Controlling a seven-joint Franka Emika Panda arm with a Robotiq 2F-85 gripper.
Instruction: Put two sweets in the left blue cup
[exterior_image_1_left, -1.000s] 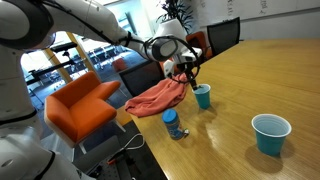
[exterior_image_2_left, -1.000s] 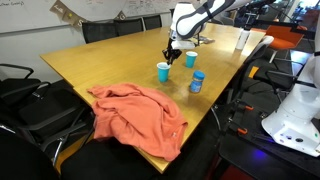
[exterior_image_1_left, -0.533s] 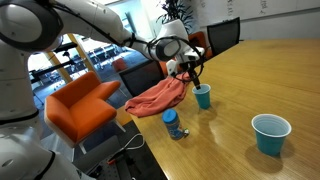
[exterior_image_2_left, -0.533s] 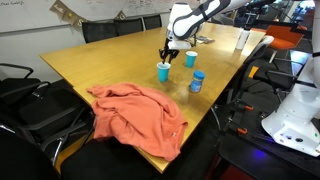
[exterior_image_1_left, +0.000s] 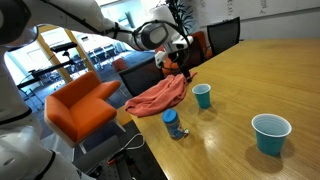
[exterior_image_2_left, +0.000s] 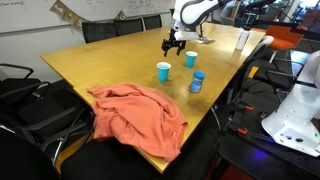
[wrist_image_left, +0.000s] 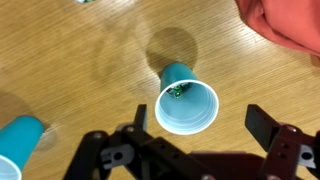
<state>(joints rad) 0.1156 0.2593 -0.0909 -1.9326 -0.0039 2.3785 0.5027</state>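
**One sweet in the cup, pincer empty above it**

The gripper (wrist_image_left: 199, 122) hangs over the left blue cup (wrist_image_left: 187, 100) with its jaws spread wide and nothing between them. In the wrist view the cup's open rim sits between the two fingers and slightly ahead of them. In both exterior views the gripper (exterior_image_2_left: 175, 42) is clear of the cup (exterior_image_2_left: 163, 71), above and a little beyond it, not touching.

The cup stands upright on the wooden table (exterior_image_1_left: 260, 70). Beside it lies the orange cloth (exterior_image_1_left: 158, 95), near it the dark blue container (exterior_image_1_left: 171, 122), and well apart from it the larger teal cup (exterior_image_1_left: 271, 133).

One small shiny sweet (wrist_image_left: 177, 90) shows inside the cup, against its wall. I cannot make out a second, so the job looks about half done, at the point just after a drop.

The next move probably calls for travelling away from the cup, finding another sweet on the table, and pinching that tiny piece cleanly. The arm would then return above the rim before letting go.
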